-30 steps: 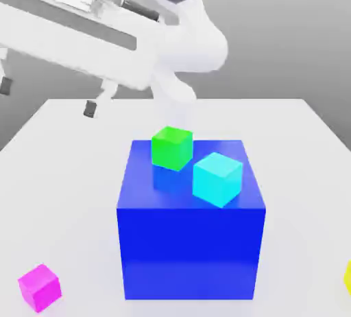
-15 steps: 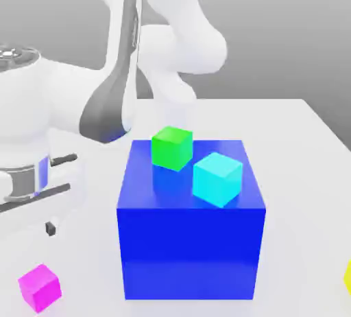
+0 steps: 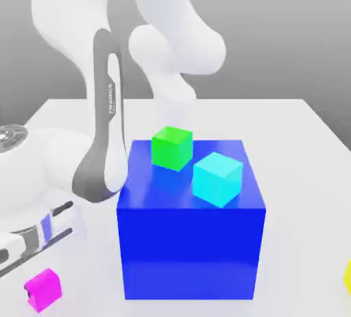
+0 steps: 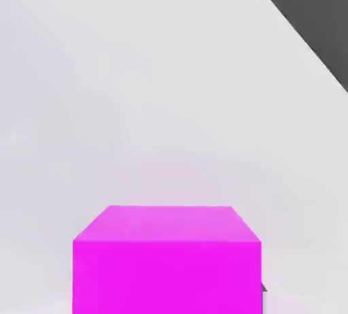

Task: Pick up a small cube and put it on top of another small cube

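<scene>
The gripper is closed on the small magenta cube, low at the exterior view's left, its pads mostly hidden. Outward, the big blue cube carries the green and cyan cubes; the yellow cube is cut off by the frame.

From where I stand, the big block is a deep, plain royal blue, its top a touch duller than its front. The cube at ten o'clock on that top is bright green; the one at four o'clock is cyan. Off at eight o'clock from the block the pink cube glows magenta, one face paler; at four o'clock, a yellow thing. The arm is white, banded dark grey with pale lettering, over an off-white table.
</scene>
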Controlling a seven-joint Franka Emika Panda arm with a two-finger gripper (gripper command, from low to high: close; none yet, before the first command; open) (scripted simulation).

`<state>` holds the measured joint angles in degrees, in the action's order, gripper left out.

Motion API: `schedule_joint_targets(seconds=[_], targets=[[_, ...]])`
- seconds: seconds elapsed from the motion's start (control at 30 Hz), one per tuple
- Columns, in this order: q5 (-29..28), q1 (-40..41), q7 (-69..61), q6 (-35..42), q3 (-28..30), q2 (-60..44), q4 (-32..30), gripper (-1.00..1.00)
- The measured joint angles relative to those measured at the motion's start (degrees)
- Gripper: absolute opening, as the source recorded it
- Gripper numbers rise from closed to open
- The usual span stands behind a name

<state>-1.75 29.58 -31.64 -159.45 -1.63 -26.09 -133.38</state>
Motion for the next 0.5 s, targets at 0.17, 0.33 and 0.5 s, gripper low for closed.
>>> schedule_joint_targets(seconds=[0.17, 0.33, 0.5], targets=[[-1.75, -1.92, 0.97, 6.84, -0.64, 8.22, -0.98, -1.0], [-13.1, -8.49, 15.35, 14.14, 1.74, 14.21, -1.57, -1.0], [-20.99, -12.92, 28.56, 22.32, 0.79, 21.2, -2.33, -1.0]])
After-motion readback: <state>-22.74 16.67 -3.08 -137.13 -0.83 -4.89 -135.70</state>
